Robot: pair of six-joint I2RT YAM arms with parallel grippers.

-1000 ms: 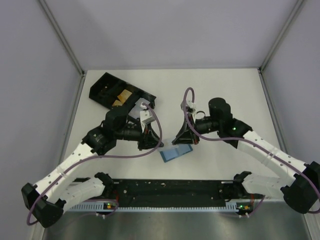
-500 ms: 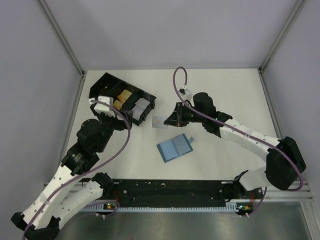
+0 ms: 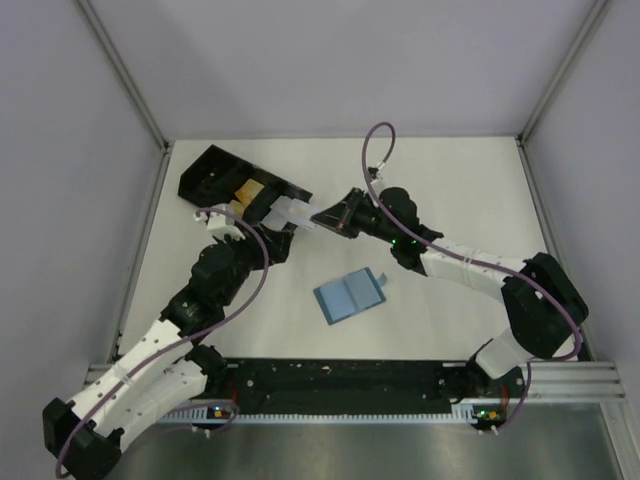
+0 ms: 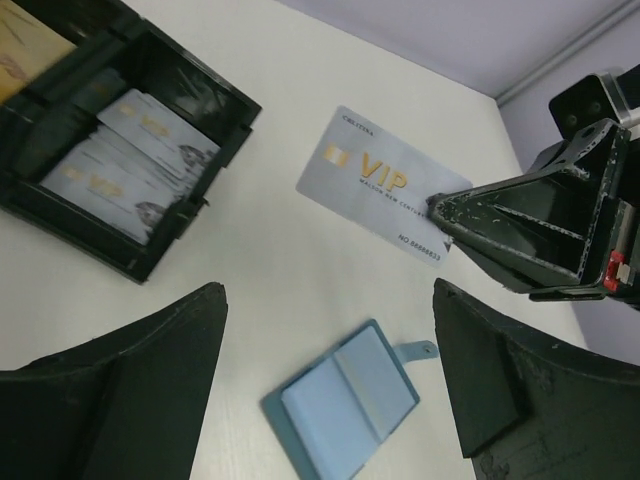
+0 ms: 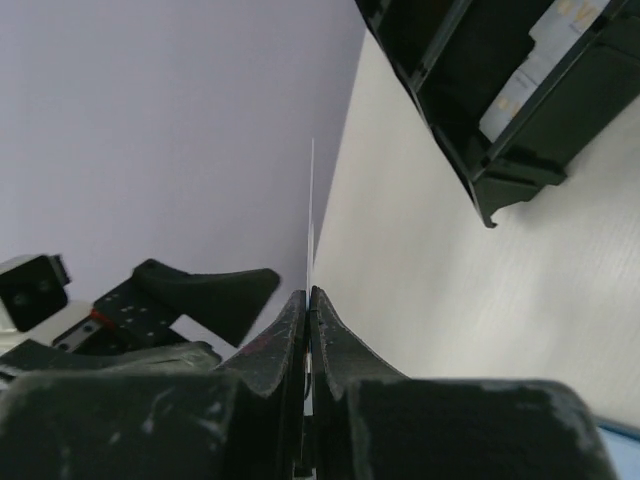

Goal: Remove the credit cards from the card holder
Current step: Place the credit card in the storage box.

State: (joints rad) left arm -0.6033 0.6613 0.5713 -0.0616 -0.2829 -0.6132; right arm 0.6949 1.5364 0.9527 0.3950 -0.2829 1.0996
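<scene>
Within the last second both arms left the card holder (image 3: 350, 297) and swung toward the tray (image 3: 205, 175) at the far left. The left gripper (image 4: 327, 295), clenched a second ago, had let go. Its fingers (image 4: 110, 390) stood wide apart with nothing between them, hanging just near of the tray. The right gripper (image 4: 470, 225) was pinched tight on one corner of a silver card (image 4: 375, 180) and held it in the air beside the tray's right end, not yet over a compartment.

I judged from this that the left arm had probably just dropped a card into the tray, and that the right arm's card was the next to go in.

The card holder lay open and flat in the middle of the table, nearer than the tray and apart from both grippers, with its tab pointing right. Its two pale panels looked bare from the left wrist view, though I could not tell whether a card was tucked inside.

The count was:
- One card holder and one tray.
- One silver card in the air.
- Two silver cards (image 4: 150, 120) overlapping in one tray compartment.
- Two gold cards (image 4: 25, 50) in another compartment.
</scene>
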